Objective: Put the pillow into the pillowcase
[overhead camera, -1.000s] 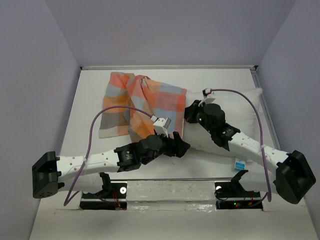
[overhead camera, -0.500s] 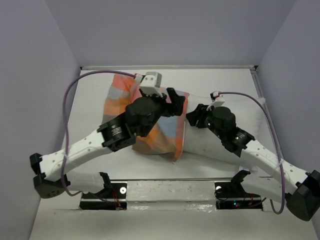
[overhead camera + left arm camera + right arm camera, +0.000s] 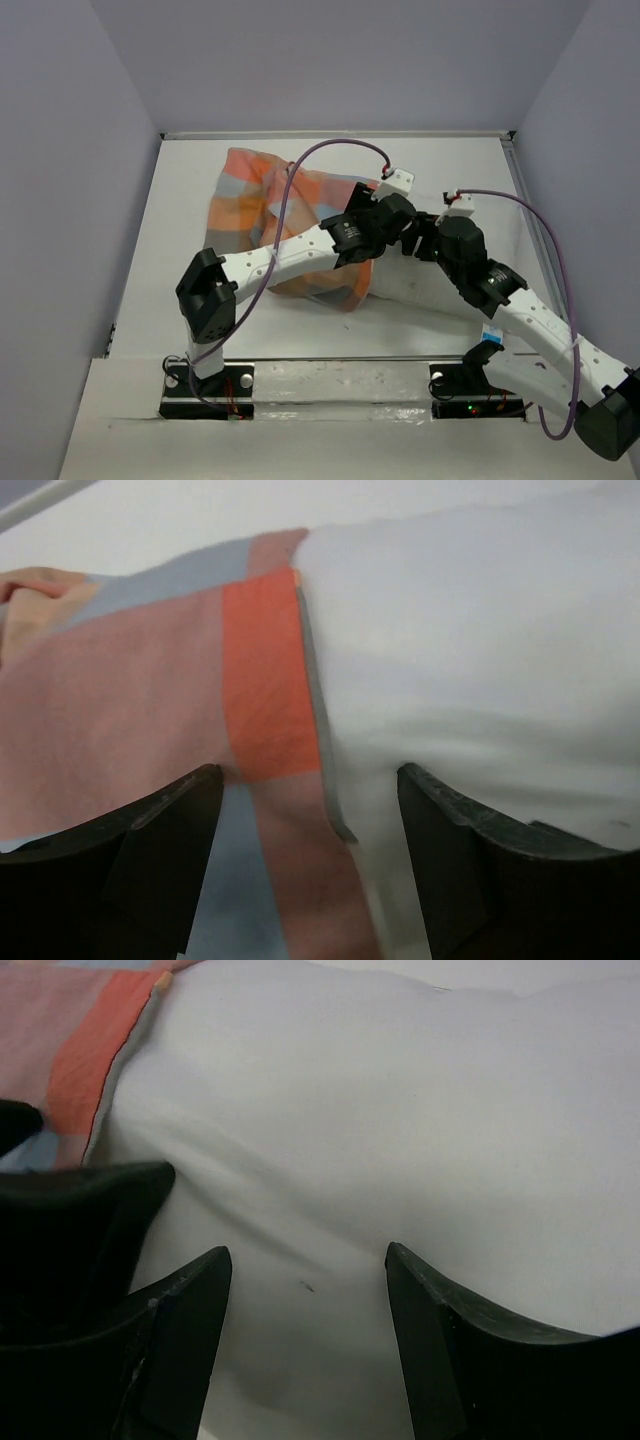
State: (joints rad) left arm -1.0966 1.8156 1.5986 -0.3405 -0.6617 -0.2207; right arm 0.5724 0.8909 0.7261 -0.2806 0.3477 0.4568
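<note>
The checked pillowcase (image 3: pixel 265 205) lies at mid-table with the white pillow (image 3: pixel 415 285) partly inside it, the pillow's right part sticking out. In the left wrist view my left gripper (image 3: pixel 310 815) is open, its jaws standing either side of the pillowcase (image 3: pixel 150 700) hem where it meets the pillow (image 3: pixel 480 630). My right gripper (image 3: pixel 305 1295) is also open, directly over bare pillow (image 3: pixel 380 1110), with nothing pinched. The pillowcase (image 3: pixel 85 1045) edge shows at that view's top left. In the top view both grippers, left (image 3: pixel 405 222) and right (image 3: pixel 425 238), meet close together at the case's mouth.
The left arm (image 3: pixel 290 255) reaches diagonally across the pillowcase. A blue-and-white tag (image 3: pixel 490 335) shows by the right arm's forearm. Purple cables loop above both wrists. Grey walls enclose the table on three sides.
The left arm moved toward the back of the table along the pillowcase's mouth, beside the right gripper. The right gripper went from shut to open.
</note>
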